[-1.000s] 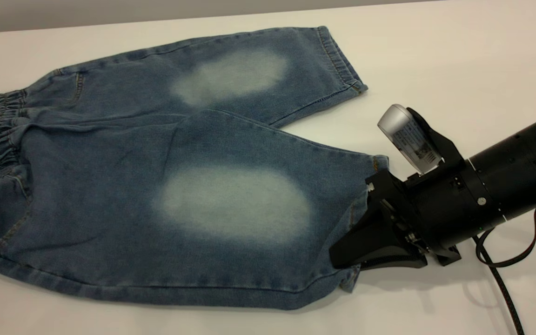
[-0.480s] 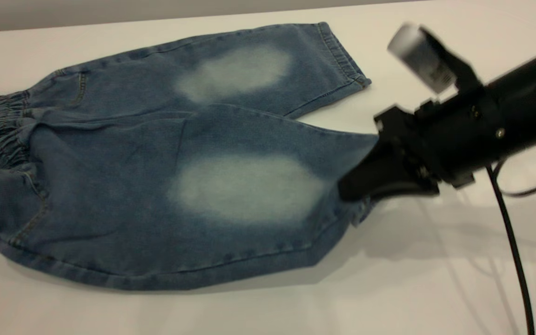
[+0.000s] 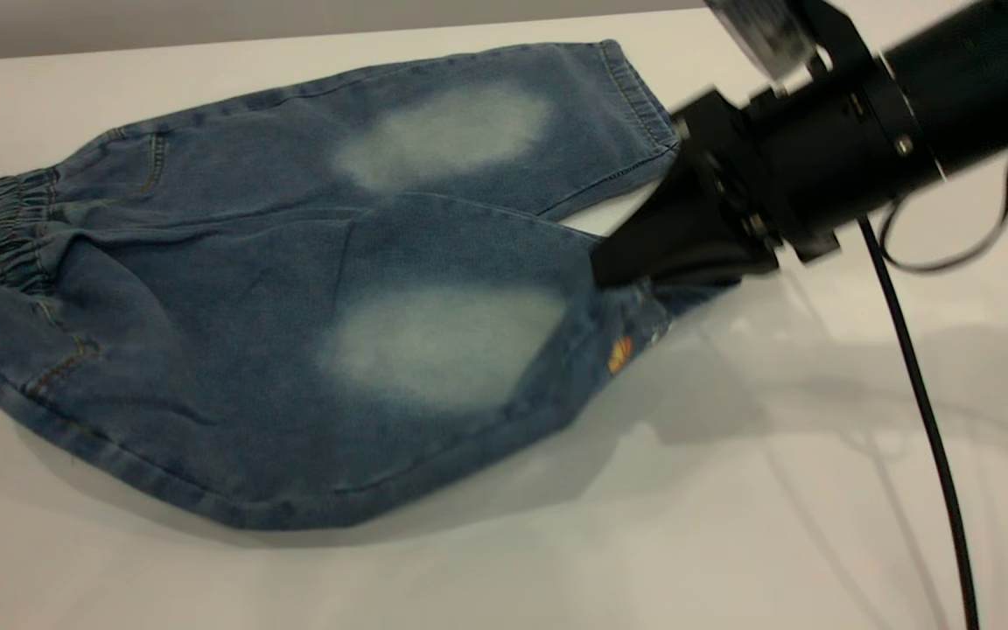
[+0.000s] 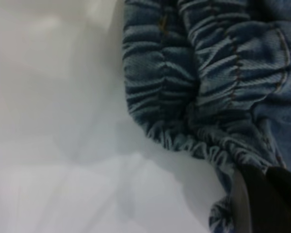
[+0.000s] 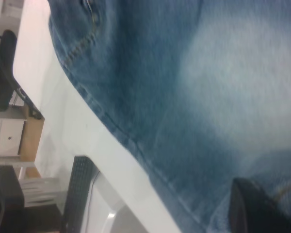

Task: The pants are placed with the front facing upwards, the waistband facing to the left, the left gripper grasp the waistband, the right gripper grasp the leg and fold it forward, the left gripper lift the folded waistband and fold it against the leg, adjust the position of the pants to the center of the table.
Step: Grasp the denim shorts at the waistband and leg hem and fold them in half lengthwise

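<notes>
The blue denim pants lie on the white table, with the ruched waistband at the left. My right gripper is shut on the hem of the near leg and holds it off the table, above the gap between the legs. A small orange print shows on the turned-up underside. The far leg lies flat. In the left wrist view my left gripper is shut on the near corner of the waistband. In the right wrist view, denim fills the upper and right part of the picture, and one dark finger shows.
The right arm's black cable hangs down across the table's right side. In the right wrist view, a dark chair, wooden furniture and a dark grille-like object stand beyond the table's edge.
My right gripper has risen and swung toward the far leg, carrying the near leg's hem with it. The near leg has come off the table and the print on its underside now shows.
</notes>
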### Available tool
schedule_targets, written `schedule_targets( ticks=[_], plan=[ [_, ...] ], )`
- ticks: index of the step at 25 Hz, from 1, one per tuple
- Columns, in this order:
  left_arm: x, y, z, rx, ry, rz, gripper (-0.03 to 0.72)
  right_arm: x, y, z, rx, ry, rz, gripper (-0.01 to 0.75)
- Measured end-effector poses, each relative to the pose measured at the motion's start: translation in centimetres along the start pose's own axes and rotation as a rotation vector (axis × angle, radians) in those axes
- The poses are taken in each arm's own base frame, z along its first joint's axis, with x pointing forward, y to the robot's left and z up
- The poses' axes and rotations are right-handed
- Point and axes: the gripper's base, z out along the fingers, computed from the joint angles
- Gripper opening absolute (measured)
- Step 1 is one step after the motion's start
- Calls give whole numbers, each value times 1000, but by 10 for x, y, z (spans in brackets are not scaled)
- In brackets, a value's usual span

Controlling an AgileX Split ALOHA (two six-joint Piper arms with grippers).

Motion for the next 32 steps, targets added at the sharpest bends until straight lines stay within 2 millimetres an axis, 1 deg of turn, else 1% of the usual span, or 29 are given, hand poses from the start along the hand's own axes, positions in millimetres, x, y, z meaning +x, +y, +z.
schedule_targets(
  ticks=[2,8,11,16,21,24,29,32],
  plan=[
    [-4,-1,-4,3,-7,9,54,-10,2,-1,1,5,-23,17],
    [-16,-8,-16,25,-25,31,54,-51,11,-6,33,-20,-75,17],
    [-22,-10,-22,30,-35,44,54,-73,14,-14,50,-42,-92,17],
    [-33,-16,-33,52,-69,56,54,-105,11,-38,95,-98,-106,17],
    [-42,-21,-43,56,-94,78,54,-124,2,-63,147,-141,-105,17],
    [-47,-23,-48,56,-114,82,54,-134,-2,-73,165,-177,-116,17],
    [-53,-27,-54,75,-149,78,54,-148,2,-77,174,-208,-187,17],
    [-56,-28,-55,91,-175,71,54,-156,-2,-75,182,-221,-196,17]
  ],
)
